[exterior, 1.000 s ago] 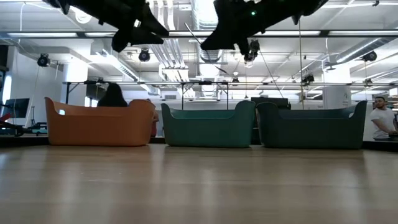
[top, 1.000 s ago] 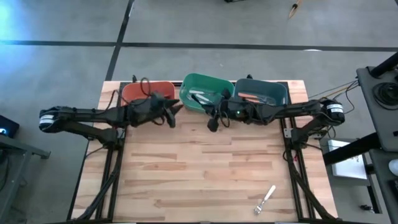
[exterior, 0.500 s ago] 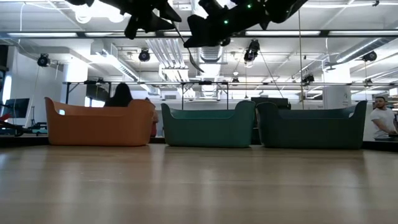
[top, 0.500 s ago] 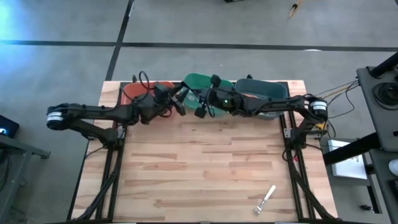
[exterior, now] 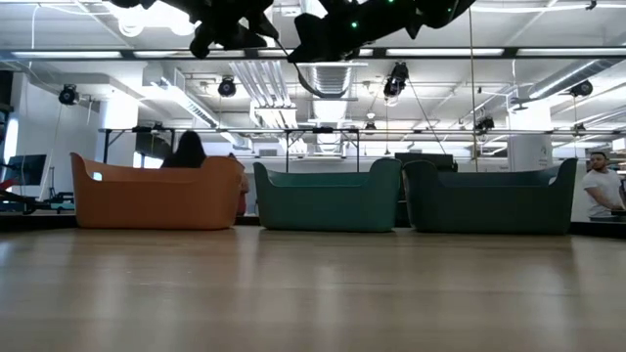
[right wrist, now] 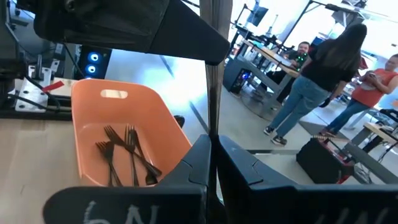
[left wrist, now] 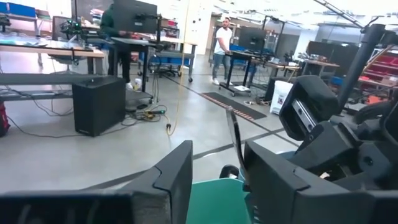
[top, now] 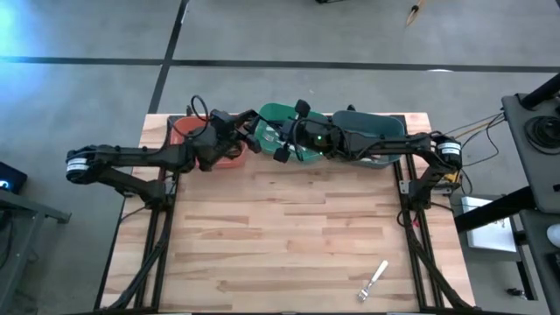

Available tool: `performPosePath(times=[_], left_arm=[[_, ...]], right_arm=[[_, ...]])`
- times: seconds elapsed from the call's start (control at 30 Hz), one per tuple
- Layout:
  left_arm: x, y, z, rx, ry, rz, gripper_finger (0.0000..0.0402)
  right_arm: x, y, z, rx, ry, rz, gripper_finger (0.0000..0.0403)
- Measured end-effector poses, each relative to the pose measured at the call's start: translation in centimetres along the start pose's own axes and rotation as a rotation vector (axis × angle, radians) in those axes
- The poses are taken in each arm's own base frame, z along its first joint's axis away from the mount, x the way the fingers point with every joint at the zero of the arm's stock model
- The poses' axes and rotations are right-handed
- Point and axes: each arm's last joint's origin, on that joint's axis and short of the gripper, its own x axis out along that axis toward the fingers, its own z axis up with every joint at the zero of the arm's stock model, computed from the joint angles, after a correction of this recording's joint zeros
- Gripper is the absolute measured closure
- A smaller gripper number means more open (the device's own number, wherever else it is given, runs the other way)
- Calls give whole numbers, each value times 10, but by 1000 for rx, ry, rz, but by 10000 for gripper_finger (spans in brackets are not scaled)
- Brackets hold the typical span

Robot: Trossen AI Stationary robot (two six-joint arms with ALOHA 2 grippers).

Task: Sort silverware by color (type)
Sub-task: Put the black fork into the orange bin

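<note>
Both grippers meet high above the far bins. My right gripper (top: 282, 150) (right wrist: 213, 146) is shut on a thin black fork (right wrist: 214, 81), above the green bin (top: 282, 118). My left gripper (top: 255, 142) (left wrist: 214, 165) is open over the gap between the orange bin (top: 188, 129) and the green bin. The fork (left wrist: 233, 137) stands between its fingers, close to one of them. Several black forks (right wrist: 124, 152) lie in the orange bin (right wrist: 112, 93). A white-handled fork (top: 376, 278) lies flat near the table's near right corner. My right gripper pinches the black fork between its two fingers (right wrist: 198, 155). The dark shaft (right wrist: 214, 118) sticks out past the fingertips toward my left gripper. The fork is lifted clear, above the bins. Which end of it is held is hidden by the fingers.
The teal bin (top: 374, 129) stands right of the green one along the far edge. The wooden table (top: 289, 236) stretches toward the near edge. People stand and walk in the room beyond the table (right wrist: 323, 81).
Both grippers have risen and moved toward the far edge. My right gripper has travelled left, from the near part of the green bin to farther over it. My left gripper has moved right toward it, so the two now stand close together.
</note>
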Motion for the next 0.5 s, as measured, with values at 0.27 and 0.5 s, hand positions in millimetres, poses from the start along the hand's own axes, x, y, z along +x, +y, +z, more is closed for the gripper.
performPosePath(times=[0.27, 0.5], left_arm=[[1, -2, 2, -6, -8, -81, 346], [6, -1, 13, -17, -7, -180, 399]], right_arm=[[0, 1, 0, 0, -3, 12, 394], [1, 1, 0, 2, -8, 8, 394]])
